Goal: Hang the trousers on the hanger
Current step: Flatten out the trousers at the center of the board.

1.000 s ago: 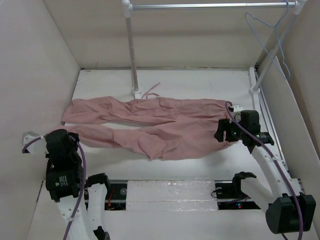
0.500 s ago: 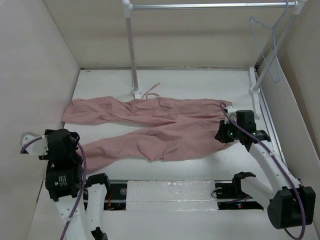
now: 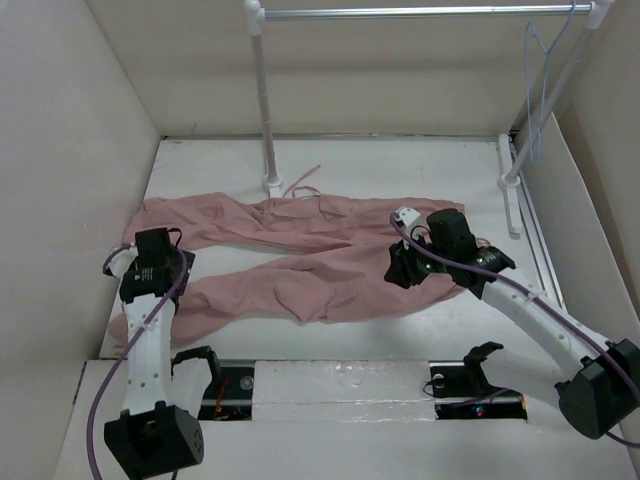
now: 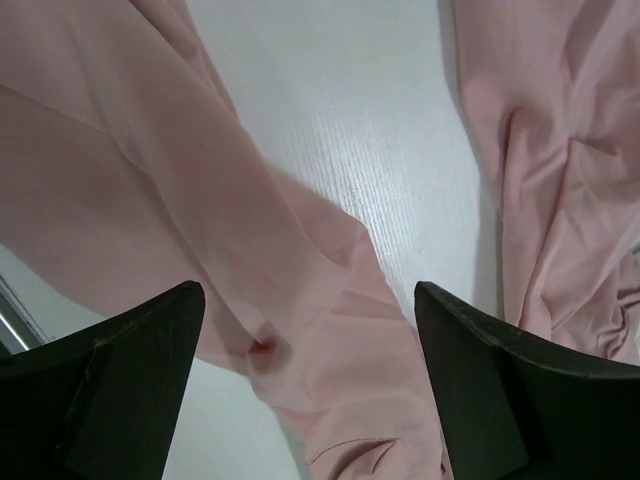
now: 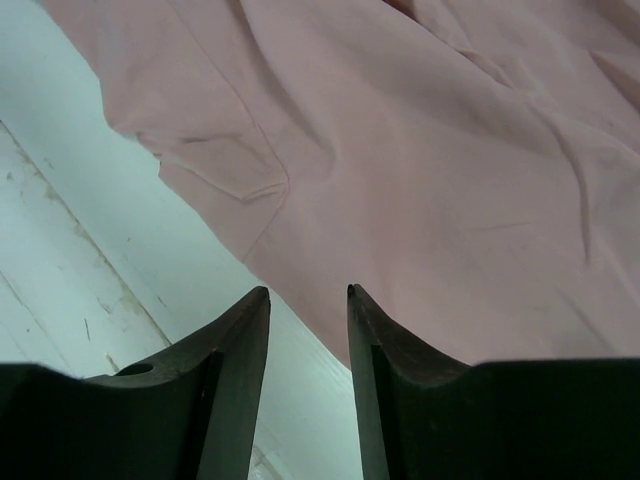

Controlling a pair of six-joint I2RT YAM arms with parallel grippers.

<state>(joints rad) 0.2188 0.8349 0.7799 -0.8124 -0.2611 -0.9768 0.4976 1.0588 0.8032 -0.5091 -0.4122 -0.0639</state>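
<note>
Left end effector [image 4: 308,295] jaws wide apart over near leg, right end effector [image 5: 308,292] narrowly apart, empty; slack trousers [image 3: 300,255] may bunch or slip if pinched shallow.

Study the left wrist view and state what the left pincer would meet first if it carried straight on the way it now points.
Most likely the trousers: a pink leg lies directly ahead of the wide-open left pincer, with the white table beneath it. How far off the fabric is cannot be judged.
</note>
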